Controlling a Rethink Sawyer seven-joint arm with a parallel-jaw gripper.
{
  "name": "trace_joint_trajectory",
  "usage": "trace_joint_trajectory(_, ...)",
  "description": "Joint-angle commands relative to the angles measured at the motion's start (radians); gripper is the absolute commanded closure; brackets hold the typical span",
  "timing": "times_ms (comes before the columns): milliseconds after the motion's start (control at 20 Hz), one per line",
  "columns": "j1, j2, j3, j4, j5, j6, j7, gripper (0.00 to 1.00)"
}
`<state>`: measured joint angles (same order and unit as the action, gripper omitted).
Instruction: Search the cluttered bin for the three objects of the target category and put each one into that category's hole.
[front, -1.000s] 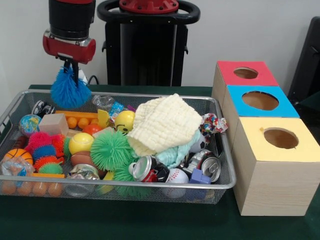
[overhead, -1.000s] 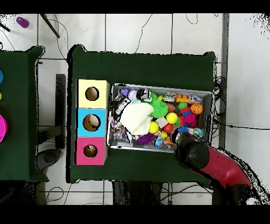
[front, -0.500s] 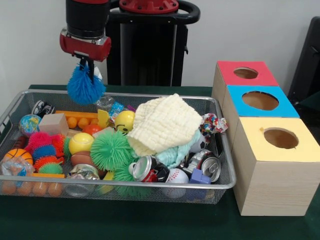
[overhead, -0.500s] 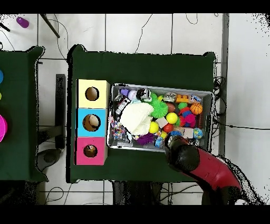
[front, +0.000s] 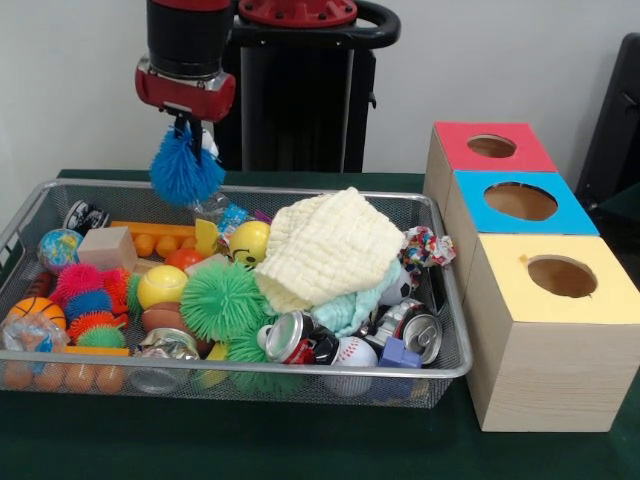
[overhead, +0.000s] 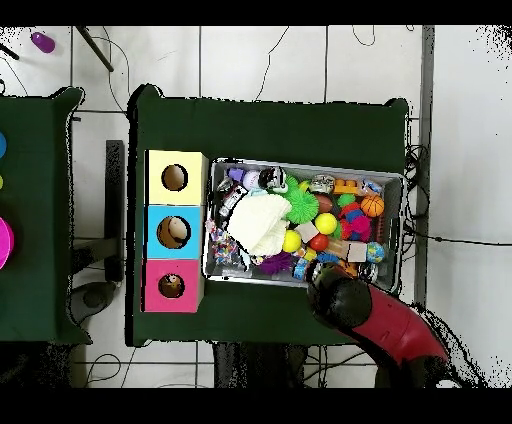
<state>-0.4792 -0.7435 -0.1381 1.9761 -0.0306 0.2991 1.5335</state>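
A blue spiky ball (front: 186, 176) hangs in the air above the far rim of the wire bin (front: 300, 372), left of centre. My gripper (front: 189, 146) is shut on its top, under the red and black wrist. Inside the bin lie more spiky balls: a big green one (front: 222, 298) and a pink, blue and orange cluster (front: 88, 300) at the left. To the right stand three boxes with round holes: red (front: 490, 147), blue (front: 520, 200) and yellow (front: 562, 275). In the overhead view the arm (overhead: 350, 303) covers the gripper and the ball at the bin's lower edge.
A cream cloth (front: 330, 245) lies heaped in the bin's middle over other items. Crushed cans (front: 290, 335), a baseball (front: 353, 352), a yellow smiley ball (front: 250, 240) and a small soccer ball (front: 35, 310) crowd around it. The black pedestal (front: 295, 90) stands behind.
My gripper has carried the blue spiky ball to the right along the bin's far rim and slightly higher in the front view. The bin's contents have not moved.
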Motion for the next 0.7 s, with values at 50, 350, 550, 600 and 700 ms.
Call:
trace_joint_trajectory(50,0.005,0.036,0.022,0.04,0.063,-0.072,0.257,1.0)
trace_joint_trajectory(350,-0.032,0.154,0.021,-0.085,0.033,-0.1,0.188,1.0)
trace_joint_trajectory(550,-0.098,0.212,0.071,-0.161,0.023,-0.039,0.11,1.0)
trace_joint_trajectory(600,-0.105,0.216,0.077,-0.167,0.023,-0.03,0.104,1.0)
trace_joint_trajectory(700,-0.125,0.217,0.1,-0.164,0.026,-0.016,0.096,1.0)
